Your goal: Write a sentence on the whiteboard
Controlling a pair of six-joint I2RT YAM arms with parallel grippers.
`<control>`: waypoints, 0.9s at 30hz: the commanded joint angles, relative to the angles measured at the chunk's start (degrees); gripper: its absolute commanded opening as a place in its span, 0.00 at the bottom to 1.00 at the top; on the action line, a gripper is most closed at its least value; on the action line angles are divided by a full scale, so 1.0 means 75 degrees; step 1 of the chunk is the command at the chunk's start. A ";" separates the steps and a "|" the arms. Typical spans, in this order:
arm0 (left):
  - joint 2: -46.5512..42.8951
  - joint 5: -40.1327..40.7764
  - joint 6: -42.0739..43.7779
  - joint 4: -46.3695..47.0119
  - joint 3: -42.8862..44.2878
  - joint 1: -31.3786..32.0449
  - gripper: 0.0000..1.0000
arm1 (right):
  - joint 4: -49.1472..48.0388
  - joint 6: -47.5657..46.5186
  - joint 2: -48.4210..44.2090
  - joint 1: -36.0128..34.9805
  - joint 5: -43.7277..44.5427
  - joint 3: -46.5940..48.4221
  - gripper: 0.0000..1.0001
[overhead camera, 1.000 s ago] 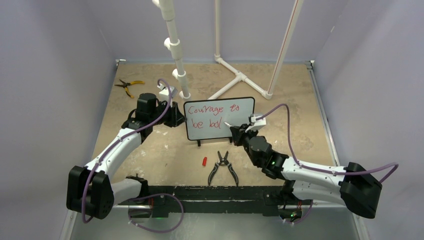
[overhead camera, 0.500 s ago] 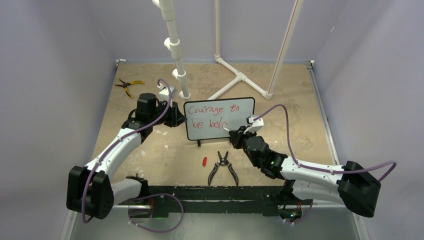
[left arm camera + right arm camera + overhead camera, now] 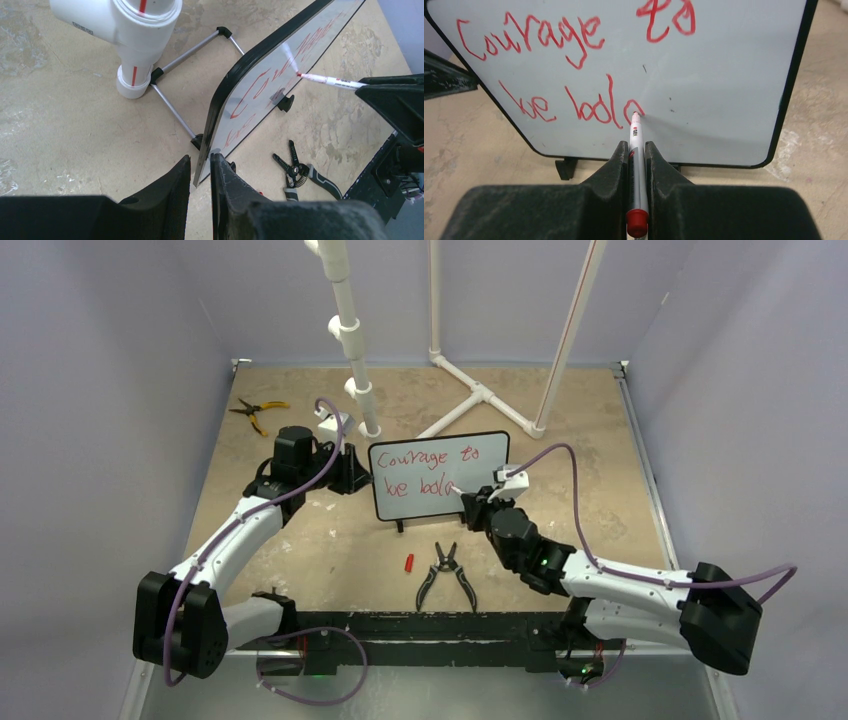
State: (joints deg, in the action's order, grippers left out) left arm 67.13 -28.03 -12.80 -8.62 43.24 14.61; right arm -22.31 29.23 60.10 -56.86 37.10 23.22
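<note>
- The whiteboard (image 3: pixel 485 468) stands up on the bench (image 3: pixel 320 545). The left hand (image 3: pixel 200 170) pinches its left edge, fingers nearly closed.
- The right hand (image 3: pixel 636 150) squeezes a red marker (image 3: pixel 635 134), with the tip touching the whiteboard's lower middle.
- The sentence (image 3: pixel 544 35) reads "Courage to be bol" plus a half-made letter.
- I think the last "d" needs finishing, with light, steady pressing.

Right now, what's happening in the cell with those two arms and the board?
The left gripper clamps the left edge of the whiteboard. The right gripper holds a red marker, tip on the board at the end of the second line of the sentence: "Courage to be bol" plus a half-drawn last letter. A red cap and black-handled pliers lie on the table in front of the board.
</note>
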 commanded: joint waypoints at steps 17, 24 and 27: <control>-0.0139 -0.0024 0.0098 0.0159 -0.0013 -0.0061 0.20 | -0.0359 -0.0530 -0.0220 0.0152 0.0593 0.0484 0.00; -0.0150 -0.0036 0.0100 0.0165 -0.0016 -0.0061 0.20 | -0.0154 0.0082 -0.0164 0.0146 0.0195 0.0165 0.00; -0.0162 -0.0022 0.0093 0.0162 -0.0021 -0.0061 0.20 | 0.0022 0.0300 -0.0153 0.0140 0.0146 0.0079 0.00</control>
State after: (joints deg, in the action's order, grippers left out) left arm 67.13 -28.03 -12.80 -8.62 43.24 14.61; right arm -23.75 28.12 58.35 -56.12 39.20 24.86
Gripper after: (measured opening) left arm 0.200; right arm 0.122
